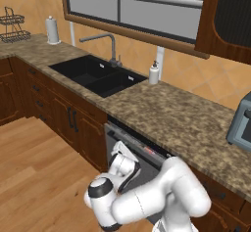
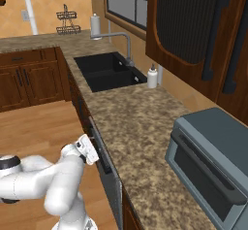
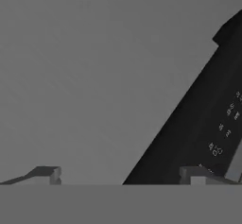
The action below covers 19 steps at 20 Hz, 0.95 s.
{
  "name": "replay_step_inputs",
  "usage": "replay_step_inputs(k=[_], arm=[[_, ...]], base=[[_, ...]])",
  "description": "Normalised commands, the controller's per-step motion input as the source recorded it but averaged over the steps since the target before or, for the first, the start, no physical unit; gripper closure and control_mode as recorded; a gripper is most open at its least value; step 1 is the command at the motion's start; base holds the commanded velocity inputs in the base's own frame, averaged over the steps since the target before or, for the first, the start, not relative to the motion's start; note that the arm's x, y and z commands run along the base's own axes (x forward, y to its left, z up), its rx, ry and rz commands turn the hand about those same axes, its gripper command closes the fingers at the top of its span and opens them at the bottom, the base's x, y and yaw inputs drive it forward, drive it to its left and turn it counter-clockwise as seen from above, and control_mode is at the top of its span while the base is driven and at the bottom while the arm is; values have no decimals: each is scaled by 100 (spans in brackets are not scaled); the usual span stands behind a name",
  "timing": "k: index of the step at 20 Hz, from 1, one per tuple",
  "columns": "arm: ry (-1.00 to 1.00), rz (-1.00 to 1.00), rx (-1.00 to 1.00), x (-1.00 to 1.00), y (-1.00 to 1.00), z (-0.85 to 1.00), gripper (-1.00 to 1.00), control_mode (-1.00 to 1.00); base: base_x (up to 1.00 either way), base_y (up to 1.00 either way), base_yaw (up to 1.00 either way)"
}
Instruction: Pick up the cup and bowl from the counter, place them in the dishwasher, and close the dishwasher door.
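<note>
Speckled brown-grey granite counter (image 1: 162, 111) runs over dark wooden cabinets (image 1: 63, 118), w/ a black double sink (image 1: 98, 75) and grey faucet (image 1: 105, 42) set in it; white soap dispenser bottle (image 1: 154, 73) stands just beside the sink's far corner, white paper towel roll (image 1: 52, 30) near the counter's far end, black wire rack (image 1: 12, 25) beyond that. Grey toaster oven (image 2: 213, 161) sits on the counter on the robot's right. Under the counter edge, the built-in dishwasher (image 1: 128, 145) w/ its flat dark grey dishwasher door (image 3: 94, 76) looks upright and shut against the cabinet front, dark control strip w/ small white markings (image 3: 222, 133) along its top. White arm's two-finger gripper (image 3: 122, 175) is right up against the door near its top edge, fingertips (image 3: 45, 173) spread wide apart, nothing between them. Can't make out cup or bowl on the counter stretch seen. Wood plank floor (image 1: 34, 177) lies below.
</note>
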Motion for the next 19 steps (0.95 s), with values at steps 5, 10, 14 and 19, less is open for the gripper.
replay_step_inputs(k=[5,10,14,19], arm=[[-8,22,3,100,-100,-35,-100,-100],[-1,19,5,95,-100,-32,-100,-100],[-7,19,4,17,-100,-45,-100,-100],[-2,17,6,0,-100,-62,-100,-100]], base=[[0,0,0],[0,0,0],[0,0,0],[0,0,0]])
